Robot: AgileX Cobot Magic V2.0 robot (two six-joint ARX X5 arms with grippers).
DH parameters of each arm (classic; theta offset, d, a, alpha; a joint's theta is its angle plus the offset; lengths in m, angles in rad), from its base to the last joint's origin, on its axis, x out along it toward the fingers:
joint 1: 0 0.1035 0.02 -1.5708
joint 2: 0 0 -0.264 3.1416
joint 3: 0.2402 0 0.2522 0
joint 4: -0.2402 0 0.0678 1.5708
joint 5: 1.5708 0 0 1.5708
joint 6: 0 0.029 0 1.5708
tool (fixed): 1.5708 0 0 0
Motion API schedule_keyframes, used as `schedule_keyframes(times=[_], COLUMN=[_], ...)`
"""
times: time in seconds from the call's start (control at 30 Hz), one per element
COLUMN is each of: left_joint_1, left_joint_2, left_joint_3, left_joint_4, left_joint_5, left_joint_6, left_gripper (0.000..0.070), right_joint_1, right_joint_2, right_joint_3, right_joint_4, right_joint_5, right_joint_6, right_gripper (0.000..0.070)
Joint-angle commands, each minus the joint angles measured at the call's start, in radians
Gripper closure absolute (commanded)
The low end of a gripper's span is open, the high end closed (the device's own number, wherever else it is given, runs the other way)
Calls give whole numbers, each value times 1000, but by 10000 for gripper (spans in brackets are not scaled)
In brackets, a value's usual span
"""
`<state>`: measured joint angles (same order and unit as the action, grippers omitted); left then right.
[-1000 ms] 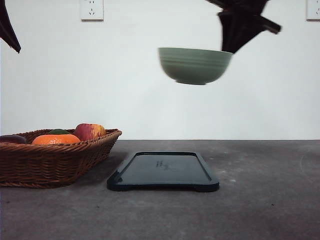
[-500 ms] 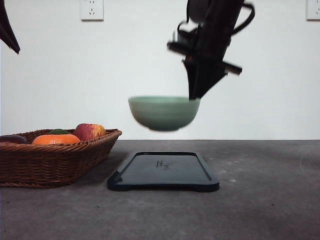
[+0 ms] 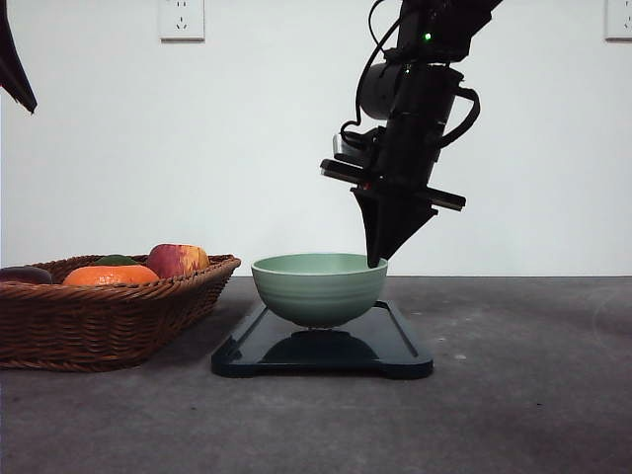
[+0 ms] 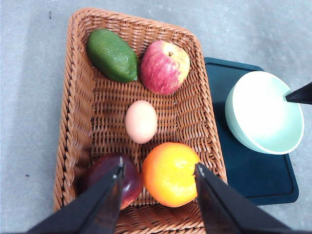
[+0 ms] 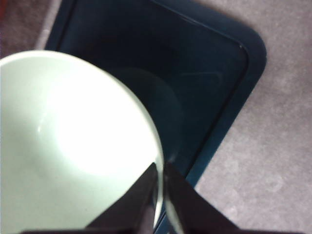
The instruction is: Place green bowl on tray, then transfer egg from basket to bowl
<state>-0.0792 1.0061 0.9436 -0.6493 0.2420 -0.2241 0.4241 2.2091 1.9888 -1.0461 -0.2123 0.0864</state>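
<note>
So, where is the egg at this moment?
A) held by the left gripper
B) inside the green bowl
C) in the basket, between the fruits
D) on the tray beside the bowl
C: the egg lies in the basket, and the green bowl is empty.

A grey, slightly mottled table (image 3: 513,395) carries everything, and a plain white wall (image 3: 247,148) rises behind its far edge. Two white wall sockets are mounted high on that wall, one toward the left (image 3: 181,19) and one at the right edge (image 3: 618,19). Toward the table's left side lies a group of fruit: a green avocado (image 4: 112,55) just beside a red-and-yellow apple (image 4: 164,67), an orange (image 4: 170,174) next to a dark red, plum-like fruit (image 4: 114,178). From the front the orange (image 3: 110,275) and apple (image 3: 177,260) stand out.
</note>
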Motion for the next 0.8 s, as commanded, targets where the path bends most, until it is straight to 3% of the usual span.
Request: schedule_keyframes(times=[0.0, 0.13, 0.3, 0.6, 0.77], left_joint_1=[0, 0, 0, 0, 0], left_joint_2=[14, 27, 42, 43, 43], left_joint_3=[20, 20, 20, 20, 20], left_joint_4=[5, -6, -24, -17, -17], left_joint_5=[2, 2, 2, 2, 2], left_joint_6=[14, 14, 14, 14, 14], left_gripper=[419, 419, 419, 419, 419], right_joint_1=[4, 3, 4, -2, 9], right_joint_2=[36, 40, 40, -6, -104], right_joint_3=[25, 25, 25, 131, 111], right_joint_4=[1, 8, -2, -107, -71], right_joint_5=[-15, -25, -24, -20, -19], right_joint_6=[11, 11, 11, 3, 1], right_gripper=[697, 671, 480, 474, 476])
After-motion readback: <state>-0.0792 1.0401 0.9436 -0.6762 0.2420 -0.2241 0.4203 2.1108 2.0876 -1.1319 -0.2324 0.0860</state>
